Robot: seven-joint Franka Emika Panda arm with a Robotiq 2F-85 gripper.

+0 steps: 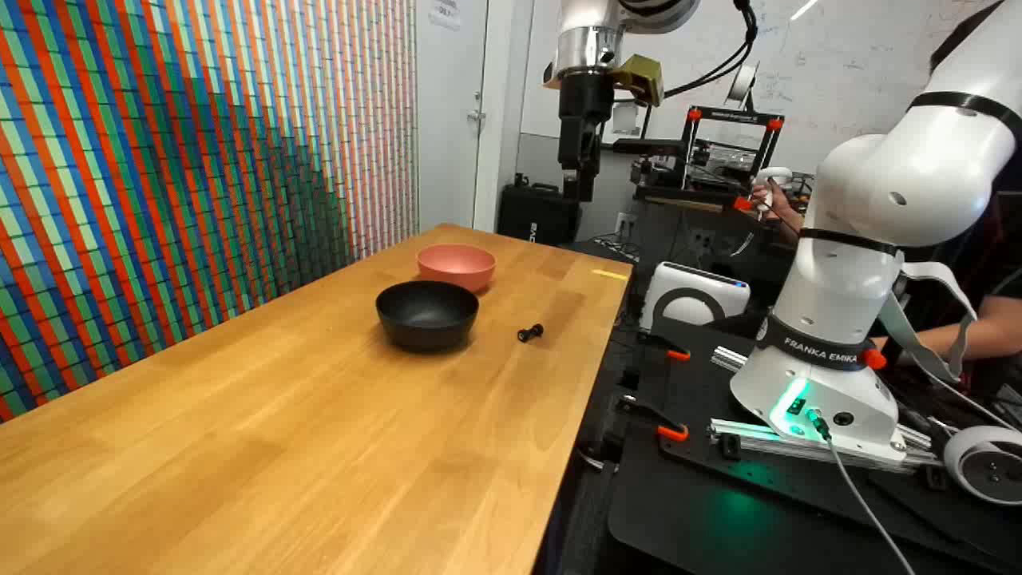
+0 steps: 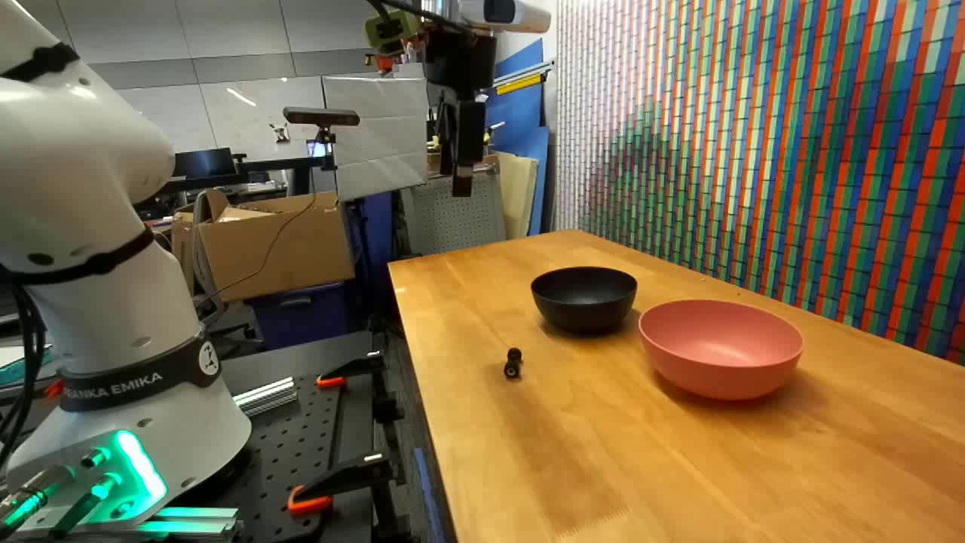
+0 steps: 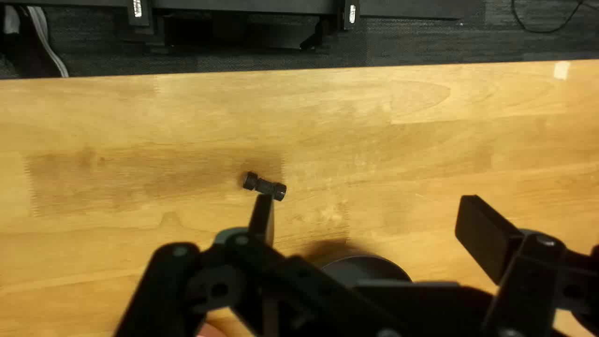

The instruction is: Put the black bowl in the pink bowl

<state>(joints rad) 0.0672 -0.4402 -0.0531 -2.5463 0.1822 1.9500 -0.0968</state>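
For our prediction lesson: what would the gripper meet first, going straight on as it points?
The gripper would likely meet the wooden tabletop on the robot's side of the small black object; depth is unclear.

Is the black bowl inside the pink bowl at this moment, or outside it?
Outside. In both exterior views, the black bowl stands on the wooden table, beside the pink bowl; neither sits in the other.

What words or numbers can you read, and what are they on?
"FRANKA EMIKA": on the black band around the robot's base.
Door sign: too blurred.
Whiteboard writing: too blurred.
Printer label: too small.
Black case letters: too blurred.
White letters near the case: too small.
No readable numbers.
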